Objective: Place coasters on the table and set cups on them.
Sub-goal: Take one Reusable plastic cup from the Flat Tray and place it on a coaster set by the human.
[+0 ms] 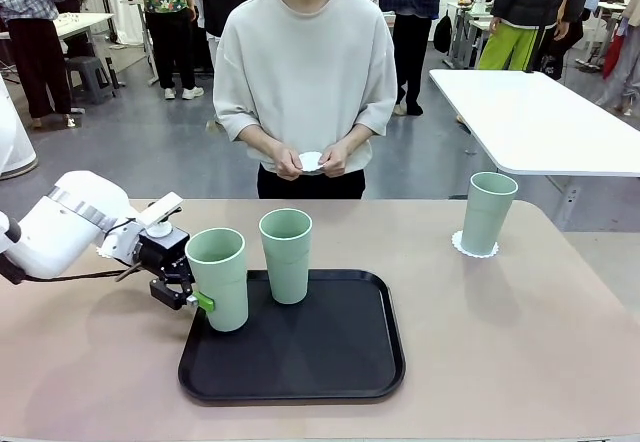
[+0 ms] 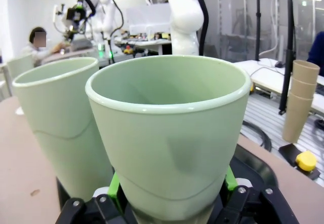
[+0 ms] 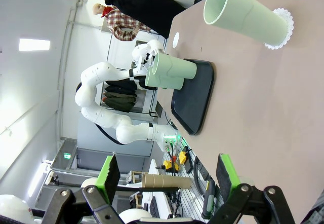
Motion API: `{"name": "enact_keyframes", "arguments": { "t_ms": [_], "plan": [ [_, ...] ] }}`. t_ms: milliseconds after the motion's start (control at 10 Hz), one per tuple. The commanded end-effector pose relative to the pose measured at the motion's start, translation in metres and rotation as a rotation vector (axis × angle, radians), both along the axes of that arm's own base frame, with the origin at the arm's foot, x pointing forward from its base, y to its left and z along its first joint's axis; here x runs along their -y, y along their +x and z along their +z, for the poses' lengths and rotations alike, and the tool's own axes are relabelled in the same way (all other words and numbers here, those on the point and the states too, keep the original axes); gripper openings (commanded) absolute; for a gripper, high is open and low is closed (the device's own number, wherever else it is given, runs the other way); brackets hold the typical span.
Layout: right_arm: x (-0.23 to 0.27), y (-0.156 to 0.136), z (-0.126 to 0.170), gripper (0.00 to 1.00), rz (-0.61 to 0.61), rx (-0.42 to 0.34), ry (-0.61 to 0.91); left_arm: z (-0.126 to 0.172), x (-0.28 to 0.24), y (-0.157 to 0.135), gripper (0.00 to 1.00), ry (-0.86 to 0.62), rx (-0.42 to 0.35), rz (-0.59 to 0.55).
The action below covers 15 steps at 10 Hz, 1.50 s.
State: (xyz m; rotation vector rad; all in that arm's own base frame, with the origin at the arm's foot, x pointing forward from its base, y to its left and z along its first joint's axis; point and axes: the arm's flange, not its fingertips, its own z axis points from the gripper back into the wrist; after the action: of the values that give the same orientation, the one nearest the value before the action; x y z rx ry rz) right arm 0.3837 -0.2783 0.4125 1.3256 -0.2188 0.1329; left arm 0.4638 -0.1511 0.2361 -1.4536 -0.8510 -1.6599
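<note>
The left end effector (image 1: pixel 212 302) is closed on the near cup (image 1: pixel 220 277), with its green pads (image 2: pixel 114 186) pressed to opposite sides of the lower wall. The cup is upright, long axis vertical and mouth up, at the left edge of the tray (image 1: pixel 300 372), toward its far left corner. I cannot tell whether its base touches the tray. The end effector comes in roughly level from the side, so the cup lies straight ahead of it.

The coming move turns on where this cup can go, and a bare coaster lies on the worktop (image 1: pixel 520 342) at the far left. Another free coaster (image 1: pixel 311 161) is between the person's hands (image 1: pixel 335 159) at the far side, beyond the tray and to the right of the gripped cup. I judge the left arm the nearer one to a spot in front of the person.

The second cup (image 1: pixel 286 254) stands on the tray just beside the gripped one without touching it, so a straight lift looks safest. The third cup (image 1: pixel 487 212) stands on the placed coaster (image 1: pixel 475 250) at the far right, well apart from the tray. The right end effector (image 3: pixel 167 183) is spread wide, holds nothing and is well back from that cup.

The cups are matte pale green plastic, tapered and handleless, with a thin rounded rim and a faint step line low on the wall. The coasters are thin white discs with scalloped edges. The tray is black, with rounded corners and a low lip. The worktop is smooth beige-pink.
</note>
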Motion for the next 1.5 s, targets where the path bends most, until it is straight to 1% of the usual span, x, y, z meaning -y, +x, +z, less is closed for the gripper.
{"name": "enact_keyframes", "arguments": {
  "t_ms": [0,100,200,300,500,700,800,900,1100,1200,1300,1400],
  "plan": [
    [-0.002,-0.002,0.0,1.0,-0.007,-0.008,-0.002,0.042,-0.023,-0.003,0.65,-0.065,-0.023,0.073],
    [-0.002,-0.002,0.0,1.0,-0.007,-0.008,-0.002,0.079,-0.047,-0.009,0.65,-0.073,0.014,0.16],
    [-0.002,-0.002,0.0,1.0,-0.007,-0.008,-0.002,0.107,-0.068,-0.012,0.65,-0.051,0.033,0.23],
    [-0.002,-0.002,0.0,1.0,-0.007,-0.008,-0.002,0.129,-0.09,-0.014,0.65,-0.035,0.052,0.284],
    [-0.002,-0.002,0.0,1.0,-0.007,-0.008,-0.002,0.163,-0.126,-0.018,0.65,0.028,0.033,0.37],
    [-0.002,-0.002,0.0,1.0,-0.007,-0.008,-0.002,0.18,-0.156,-0.023,0.65,0.038,-0.014,0.412],
    [-0.002,-0.002,0.0,1.0,-0.007,-0.008,-0.002,0.178,-0.159,-0.031,0.65,0.093,-0.044,0.352],
    [-0.002,-0.002,0.0,1.0,-0.007,-0.008,-0.002,0.181,-0.156,-0.016,0.65,0.015,0.027,0.4],
    [-0.002,-0.002,0.0,1.0,-0.007,-0.008,-0.002,0.181,-0.156,-0.016,0.65,0.015,0.027,0.4],
    [-0.002,-0.002,0.0,1.0,-0.007,-0.008,-0.002,0.179,-0.161,-0.02,0.85,0.044,0.001,0.393],
    [-0.002,-0.002,0.0,1.0,-0.007,-0.008,-0.002,0.18,-0.17,0.013,0.85,0.04,-0.005,0.455],
    [-0.002,-0.002,0.0,1.0,-0.007,-0.008,-0.002,0.185,-0.2,0.062,0.85,-0.029,-0.021,0.555]
  ]
}}
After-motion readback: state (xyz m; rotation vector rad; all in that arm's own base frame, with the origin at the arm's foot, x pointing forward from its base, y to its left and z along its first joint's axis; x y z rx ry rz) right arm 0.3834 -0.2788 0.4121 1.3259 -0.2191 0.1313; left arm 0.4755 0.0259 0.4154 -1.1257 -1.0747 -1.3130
